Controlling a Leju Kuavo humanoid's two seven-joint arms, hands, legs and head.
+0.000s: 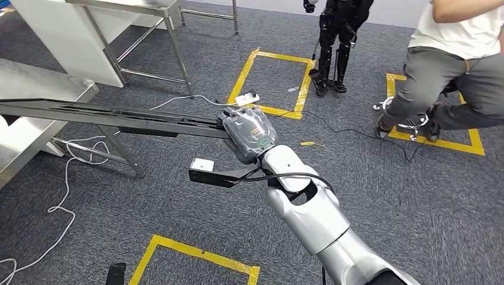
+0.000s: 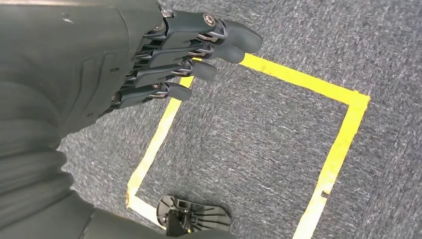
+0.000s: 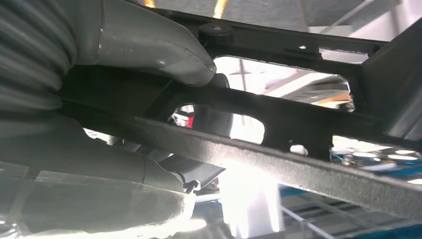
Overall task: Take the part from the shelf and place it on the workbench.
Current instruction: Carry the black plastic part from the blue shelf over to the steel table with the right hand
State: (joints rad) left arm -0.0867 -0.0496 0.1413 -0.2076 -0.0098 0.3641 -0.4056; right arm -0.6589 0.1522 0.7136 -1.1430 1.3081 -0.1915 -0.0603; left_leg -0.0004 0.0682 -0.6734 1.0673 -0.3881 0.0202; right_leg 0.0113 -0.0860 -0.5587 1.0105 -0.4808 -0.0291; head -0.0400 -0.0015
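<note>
The part (image 1: 107, 114) is a long, flat black metal frame with cut-outs. It reaches from my right hand (image 1: 248, 134) out to the left, held level above the carpet. My right hand grips its near end. Close up, the thumb (image 3: 149, 47) lies over one side of the black frame (image 3: 278, 127) and the fingers wrap the other. A steel workbench (image 1: 32, 80) stands at the left, and the part's far end extends over it. My left hand (image 2: 189, 55) hangs over the floor, fingers loosely extended with nothing in them.
A second steel table (image 1: 128, 12) stands at the back left. A person (image 1: 454, 65) crouches at the right, beside another robot's dark legs (image 1: 334, 50). Yellow tape squares (image 1: 276, 80), cables (image 1: 62, 202), a power strip (image 1: 246, 98) and a screwdriver (image 1: 309, 143) lie on the grey carpet.
</note>
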